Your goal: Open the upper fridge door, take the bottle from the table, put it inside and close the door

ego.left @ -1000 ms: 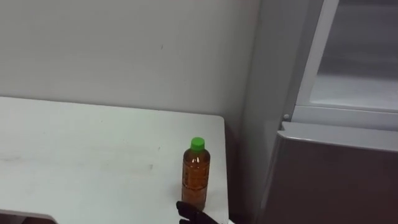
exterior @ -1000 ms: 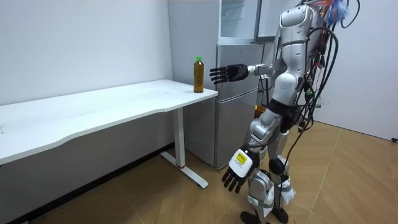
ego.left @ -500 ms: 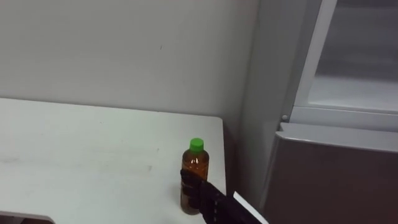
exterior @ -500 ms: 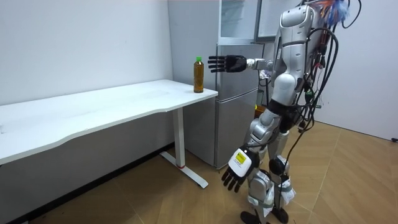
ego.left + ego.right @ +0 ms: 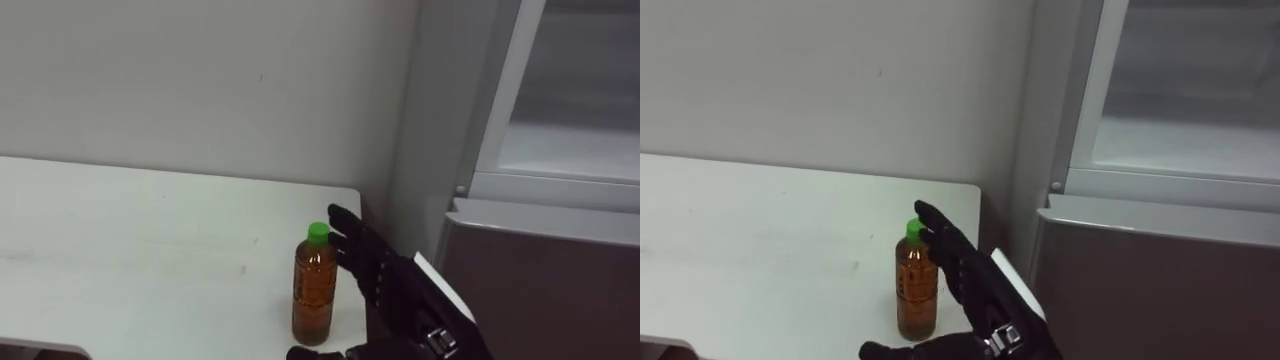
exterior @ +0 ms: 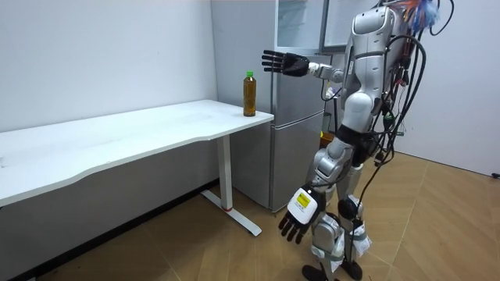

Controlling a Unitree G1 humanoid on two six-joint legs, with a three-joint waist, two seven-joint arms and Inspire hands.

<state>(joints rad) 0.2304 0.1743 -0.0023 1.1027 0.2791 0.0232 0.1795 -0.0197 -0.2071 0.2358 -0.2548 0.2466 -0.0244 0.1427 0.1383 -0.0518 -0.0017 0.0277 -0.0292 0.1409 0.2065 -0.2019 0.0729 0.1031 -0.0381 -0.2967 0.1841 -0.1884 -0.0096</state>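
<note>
bottle (image 5: 314,288) stands just left of the right robot hand (image 5: 392,282), fingers spread open; it should probably drop lower, then wrap the middle squarely.

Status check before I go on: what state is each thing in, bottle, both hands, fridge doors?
bottle: upright on the table, cap on, not gripped.
right hand: open, fingers straight beside the bottle.
left hand: open, hanging low at the robot's side.
upper fridge: door open.
lower fridge door: shut.
</note>
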